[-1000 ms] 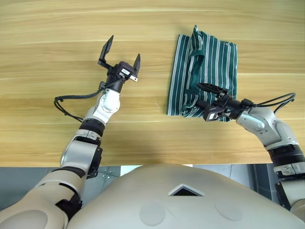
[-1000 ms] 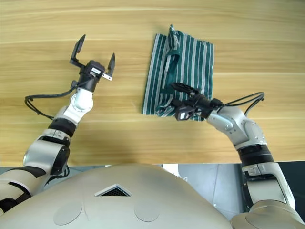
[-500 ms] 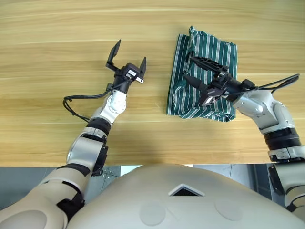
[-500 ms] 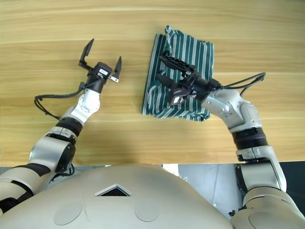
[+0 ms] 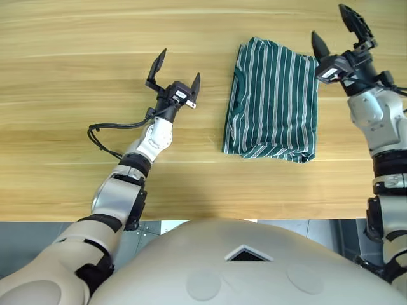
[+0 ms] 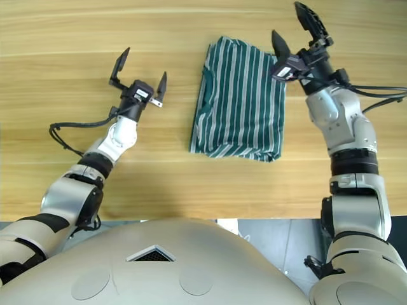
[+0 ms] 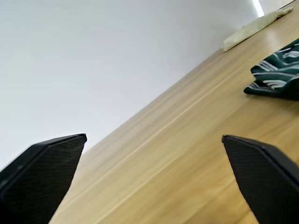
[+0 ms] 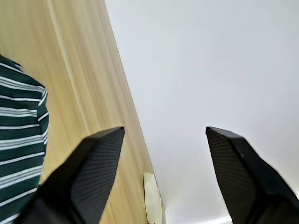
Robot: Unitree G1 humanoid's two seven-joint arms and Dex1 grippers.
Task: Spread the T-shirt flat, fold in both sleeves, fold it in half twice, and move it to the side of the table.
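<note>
The green T-shirt with white stripes (image 5: 273, 101) lies folded into a compact rectangle on the wooden table (image 5: 76, 38), right of centre. A corner of the T-shirt (image 7: 278, 72) shows in the left wrist view, and its striped edge (image 8: 21, 140) in the right wrist view. My left gripper (image 5: 173, 67) hovers open to the left of the shirt, holding nothing. My right gripper (image 5: 335, 28) is open and raised beside the shirt's far right corner, clear of the cloth.
A pale rolled cloth (image 7: 252, 25) lies at the table's far edge by the white wall; the pale rolled cloth (image 8: 152, 196) is also in the right wrist view. Bare wood surrounds the shirt. The table's near edge (image 5: 191, 219) runs just in front of me.
My right gripper lifted off the shirt's near part and swung out to its far right corner. The raised fold now lies flat. The left gripper drifted slightly towards the shirt.
</note>
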